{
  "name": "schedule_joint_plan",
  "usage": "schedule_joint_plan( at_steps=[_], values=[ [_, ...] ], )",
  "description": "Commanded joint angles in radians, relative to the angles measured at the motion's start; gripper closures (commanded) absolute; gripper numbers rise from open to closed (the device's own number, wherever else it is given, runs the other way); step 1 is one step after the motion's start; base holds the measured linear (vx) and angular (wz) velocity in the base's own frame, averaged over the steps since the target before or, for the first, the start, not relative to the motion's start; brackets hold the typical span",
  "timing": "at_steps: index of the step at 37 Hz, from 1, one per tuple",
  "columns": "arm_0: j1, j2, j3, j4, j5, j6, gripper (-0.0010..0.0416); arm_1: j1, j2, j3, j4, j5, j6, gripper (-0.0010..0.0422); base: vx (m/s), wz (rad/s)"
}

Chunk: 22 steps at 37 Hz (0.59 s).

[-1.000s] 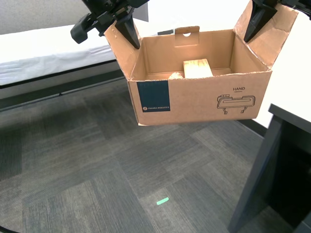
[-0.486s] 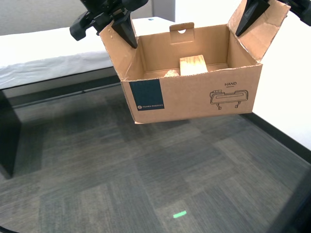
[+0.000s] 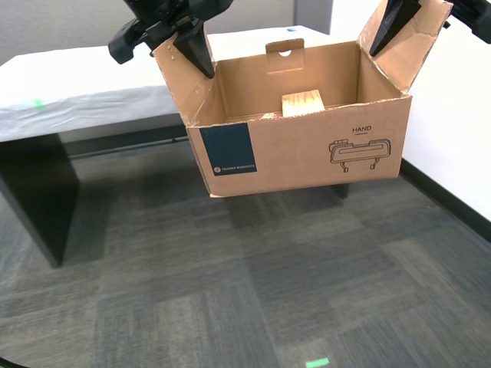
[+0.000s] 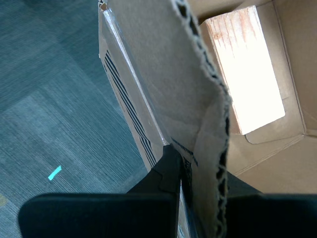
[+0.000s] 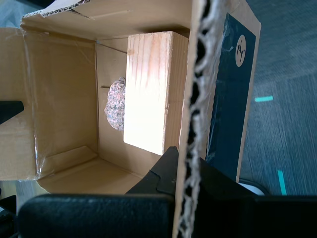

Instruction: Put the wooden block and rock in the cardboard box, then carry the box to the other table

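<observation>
The cardboard box [image 3: 307, 149] hangs in the air over the carpet, held by its two side flaps. My first gripper [image 3: 192, 47] is shut on the flap at the exterior view's left, above the dark teal label [image 5: 230, 89]; its fingers [image 5: 166, 171] pinch the corrugated edge. My second gripper [image 3: 393, 27] is shut on the flap [image 4: 168, 74] at the exterior view's right. Inside lie the wooden block [image 3: 301, 102] [image 5: 153, 89] [image 4: 247, 74] and, beside it, the rock [image 5: 116, 110]. The other table [image 3: 77, 88], under white cloth, stands behind the box.
Grey carpet tiles [image 3: 230, 291] lie below, with a green tape mark [image 3: 317, 362]. A dark table leg [image 3: 34, 192] stands at the exterior view's left. A white wall with a dark baseboard [image 3: 453, 123] runs along the exterior view's right.
The camera has moved: the dark desk at the exterior view's right has left the picture and the cloth-covered table fills more of it. Both grippers still hold the box up.
</observation>
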Motion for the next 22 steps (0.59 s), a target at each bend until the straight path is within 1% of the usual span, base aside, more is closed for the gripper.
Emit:
schedule_joint_plan(
  at_steps=[1,5,11,17,19,22],
  values=[
    [0.003,0.000,0.002,0.013,-0.033,0.005,0.0406,-0.003,-0.002,0.003,0.026,0.039,0.005,0.0413,0.137,0.279],
    [0.003,0.000,0.002,0.013,-0.033,0.004,0.0406,-0.004,-0.002,0.003,0.031,0.039,0.005,0.0413,0.137,0.264],
    [0.003,0.000,0.002,0.015,-0.033,-0.016,0.0406,-0.003,-0.002,0.003,0.037,0.039,0.005,0.0413,0.138,0.235],
    [0.004,0.000,0.002,0.010,-0.033,-0.022,0.0406,-0.004,-0.002,0.003,0.035,0.040,0.018,0.0413,0.133,0.152],
    [0.004,0.000,0.002,0.011,-0.031,-0.022,0.0406,-0.004,-0.002,0.003,0.035,0.053,0.025,0.0413,0.127,0.101],
    [0.004,0.000,0.001,0.011,-0.011,-0.021,0.0406,-0.003,-0.002,0.003,0.036,0.069,0.046,0.0413,0.129,0.077]
  ],
)
